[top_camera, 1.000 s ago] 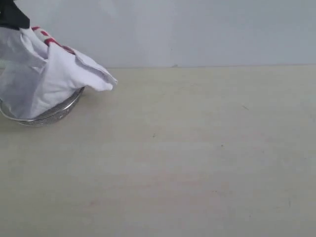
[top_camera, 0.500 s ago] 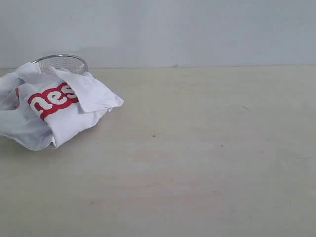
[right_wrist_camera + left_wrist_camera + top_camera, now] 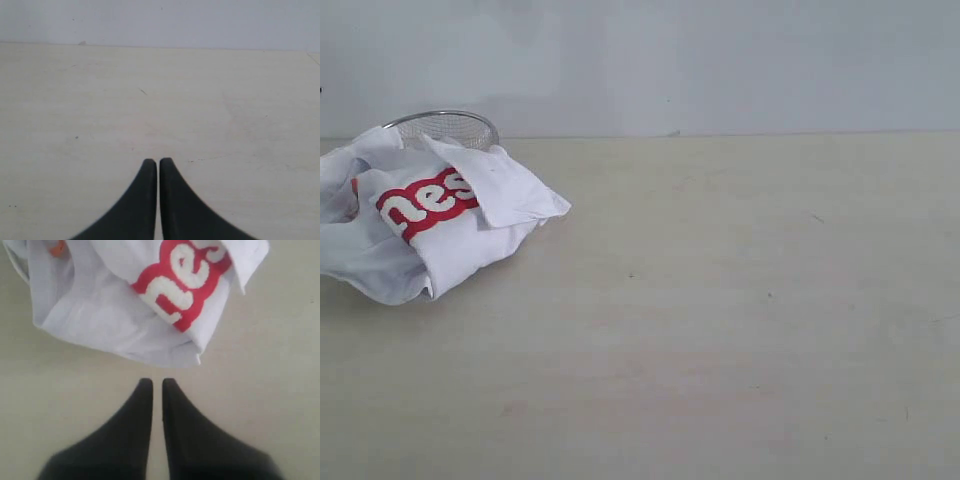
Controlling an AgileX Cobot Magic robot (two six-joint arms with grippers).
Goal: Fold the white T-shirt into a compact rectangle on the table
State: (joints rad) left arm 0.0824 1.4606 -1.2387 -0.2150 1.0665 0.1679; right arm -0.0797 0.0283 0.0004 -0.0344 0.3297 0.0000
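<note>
The white T-shirt (image 3: 430, 225) lies crumpled in a heap at the far left of the table (image 3: 720, 320), its red lettering facing up. In the left wrist view the white T-shirt (image 3: 125, 305) fills the upper part, with the orange neck tag (image 3: 57, 247) at one corner. My left gripper (image 3: 157, 385) hovers over bare table just short of the shirt's edge, shut and holding nothing. My right gripper (image 3: 158, 164) is shut too, over bare tabletop with no shirt near it. Neither gripper shows in the exterior view.
A round metal mesh basket (image 3: 445, 125) stands behind the shirt heap at the far left, partly covered by it. A pale wall (image 3: 720, 60) runs along the table's far edge.
A second ago the shirt hung lifted over the basket from a dark gripper at top left. It has since dropped in front of the basket, lettering up, and the arm has left the exterior view.
</note>
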